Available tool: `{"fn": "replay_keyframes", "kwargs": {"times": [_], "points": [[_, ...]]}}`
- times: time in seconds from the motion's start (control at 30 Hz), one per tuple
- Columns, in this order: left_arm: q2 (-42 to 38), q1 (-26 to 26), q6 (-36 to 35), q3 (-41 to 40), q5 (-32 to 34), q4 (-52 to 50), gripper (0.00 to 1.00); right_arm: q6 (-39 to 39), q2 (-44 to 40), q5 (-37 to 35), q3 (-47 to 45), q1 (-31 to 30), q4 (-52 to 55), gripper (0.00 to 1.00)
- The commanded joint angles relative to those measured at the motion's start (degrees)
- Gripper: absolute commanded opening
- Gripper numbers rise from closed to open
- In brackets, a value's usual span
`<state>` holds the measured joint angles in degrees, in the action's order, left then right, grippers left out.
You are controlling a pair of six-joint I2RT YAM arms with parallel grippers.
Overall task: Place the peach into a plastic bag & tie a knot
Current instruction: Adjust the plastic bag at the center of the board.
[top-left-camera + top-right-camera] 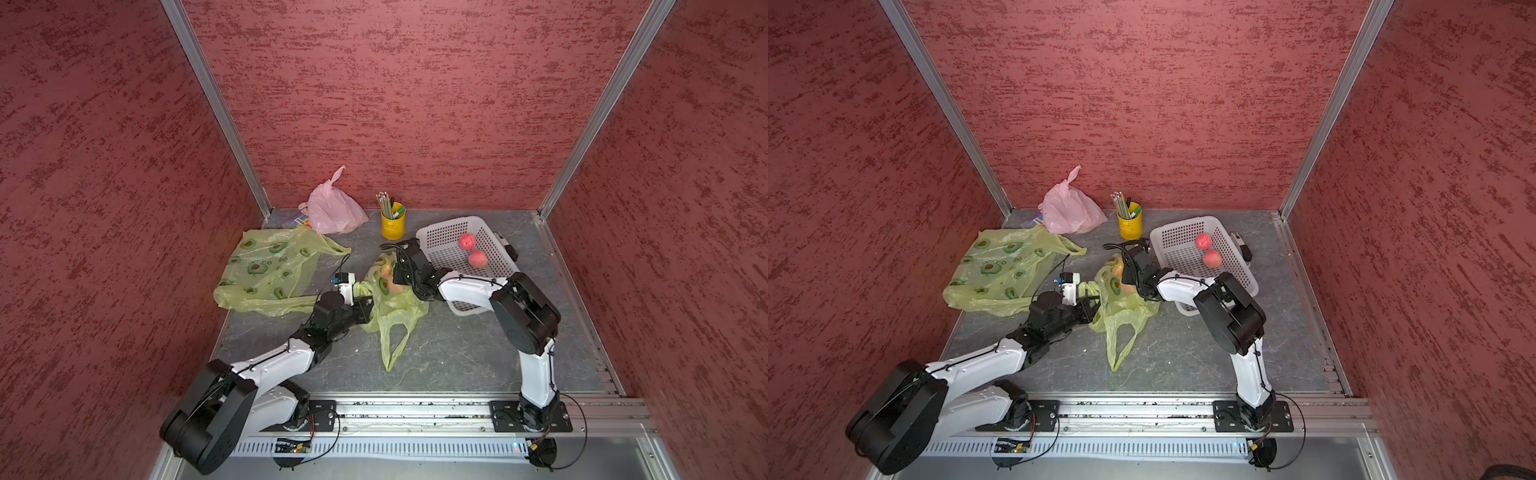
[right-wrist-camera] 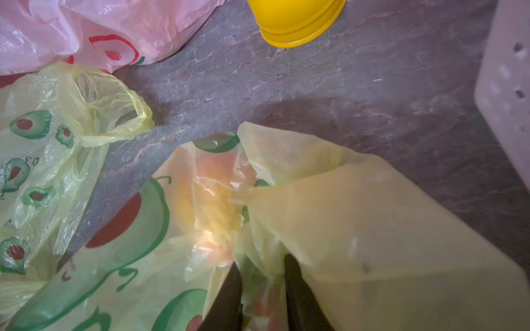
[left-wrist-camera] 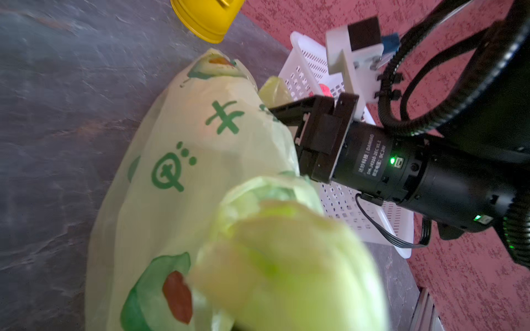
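Yellow-green crinkled film makes up the avocado-printed plastic bag (image 1: 395, 309), which is slumped at the middle of the grey stone-patterned surface (image 1: 457, 353). The round orange-pink peach (image 2: 212, 200) is seen through the film, already inside, at the end of the bag farther from the arm bases. The left fingers (image 1: 362, 307) are closed tight on one handle, which is bunched into a rope. The right fingers (image 2: 233, 286) are set narrowly apart with a fold of the bag's mouth between them; whether it is pinched cannot be told. The other handle loop (image 1: 392, 345) lies slack on the surface. The film is judged light, limp and slippery, so it is best taken where it is gathered thick, near the handle roots. The peach would likely be bruised by squeezing, so only the film around it should be gripped.
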<state>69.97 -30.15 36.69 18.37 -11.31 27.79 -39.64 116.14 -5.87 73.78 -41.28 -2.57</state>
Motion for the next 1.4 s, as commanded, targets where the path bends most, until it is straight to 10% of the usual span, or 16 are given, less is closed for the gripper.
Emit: {"fn": "replay_keyframes", "kwargs": {"times": [0.0,0.37,0.9,1.37], "points": [[6.04,-3.26,0.39,3.37,0.99,6.24,0.00,-5.81,4.18,2.11,-1.14,-1.10,-2.43,0.20],[27.74,-6.75,7.47,8.75,3.37,17.47,0.00,-14.13,-1.47,7.59,-9.34,-1.96,-11.74,0.19],[45.18,-8.04,17.20,18.19,1.66,7.27,0.00,-27.41,11.74,4.72,-13.91,-8.12,-20.76,0.17],[43.36,-9.82,16.50,17.96,3.30,6.49,0.00,-24.52,7.25,0.36,-15.12,-8.74,-18.97,0.22]]}}
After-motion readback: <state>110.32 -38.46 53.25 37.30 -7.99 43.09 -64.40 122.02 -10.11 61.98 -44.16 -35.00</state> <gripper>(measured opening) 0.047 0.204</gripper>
